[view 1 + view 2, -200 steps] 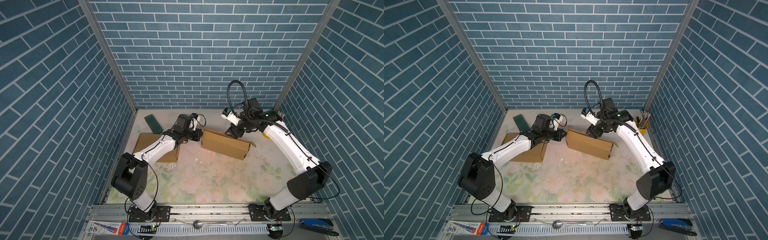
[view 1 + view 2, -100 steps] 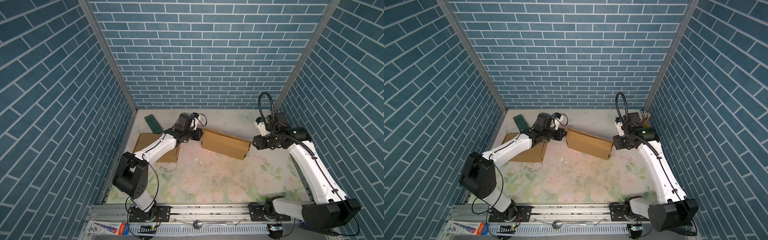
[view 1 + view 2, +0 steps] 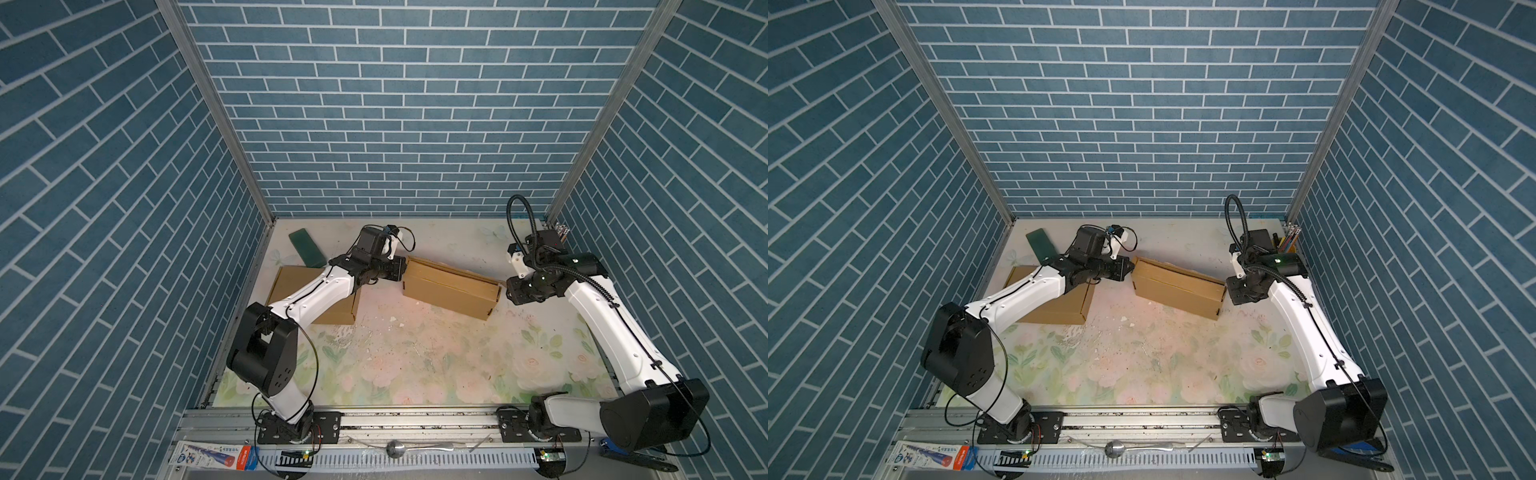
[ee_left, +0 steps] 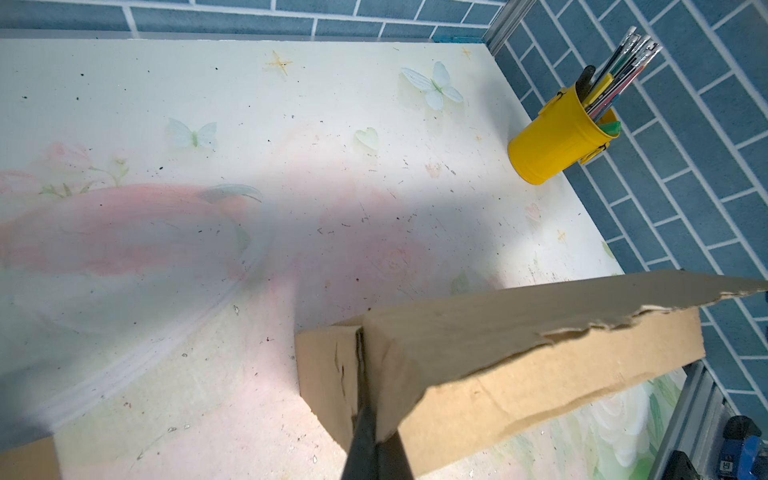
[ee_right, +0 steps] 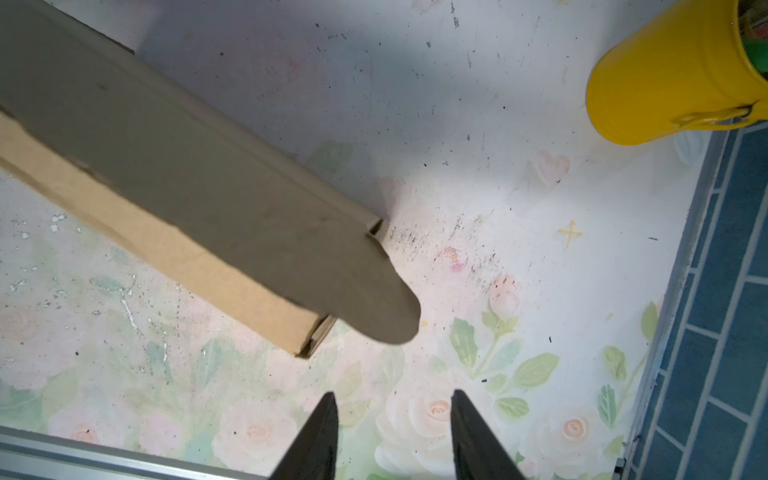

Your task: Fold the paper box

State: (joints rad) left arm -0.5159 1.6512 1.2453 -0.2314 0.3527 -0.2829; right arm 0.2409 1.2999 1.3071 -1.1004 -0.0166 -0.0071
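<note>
Top views both show you the desk (image 3: 415, 365) with the paper box (image 3: 451, 286) lying toward its back middle. Your left claw (image 3: 400, 270), pressed together, seemingly pinches one box end; your right claw (image 5: 392, 432) stands spread near the other.

White shells with black joints are worn by the left arm (image 3: 316, 286) and right arm (image 3: 602, 322). A ribbed black hose (image 3: 508, 220) is carried by the latter; dark, tapered fingers (image 5: 316, 440) are fitted to the right hand (image 5: 392, 394).

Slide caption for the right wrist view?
Right gripper, jaws apart and empty, hovers short of the rounded end flap of the paper box; yellow pen cup nearby.
</note>
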